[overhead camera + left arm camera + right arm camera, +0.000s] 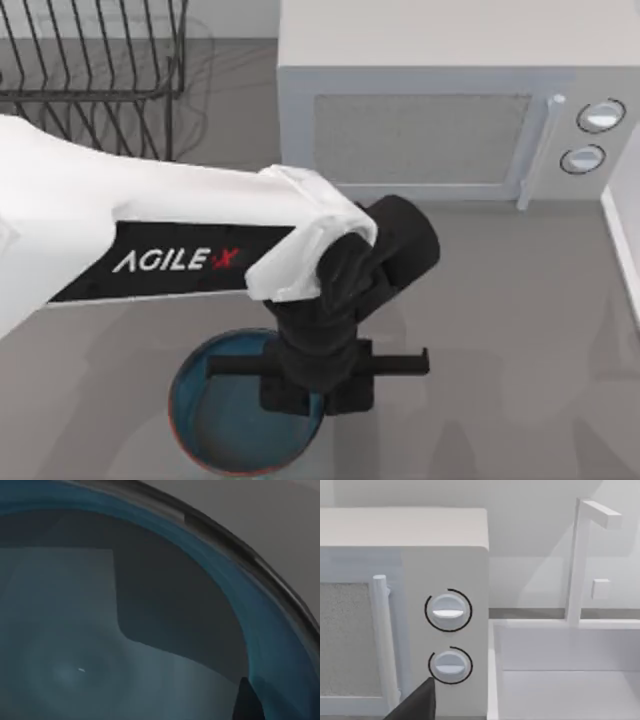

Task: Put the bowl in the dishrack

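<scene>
Jaws of the left gripper hang over the right part of the bowl, at the near edge of the grey surface; from the top view I cannot tell whether they are parted or closed, as the black wrist covers them. The left arm reaches across from the left side, its white link with the AgileX lettering lying above the bowl. The bowl sits upright on the surface, blue inside with an orange-red rim. The dishrack stands at the far left corner, well apart from the bowl, its dark wire tines upright. A microwave stands at the far side, right of the rack, with its handle and two dials on its right part.

From the left wrist, the bowl is seen very close: its blue wall curves round, the greyish bottom lies below, and a dark shadow falls across the inside. One dark fingertip shows low inside the rim.

From the right wrist, the microwave faces the camera, dials one above the other. A white sink lies beside it. A dark finger of the right gripper shows at the lower edge.
</scene>
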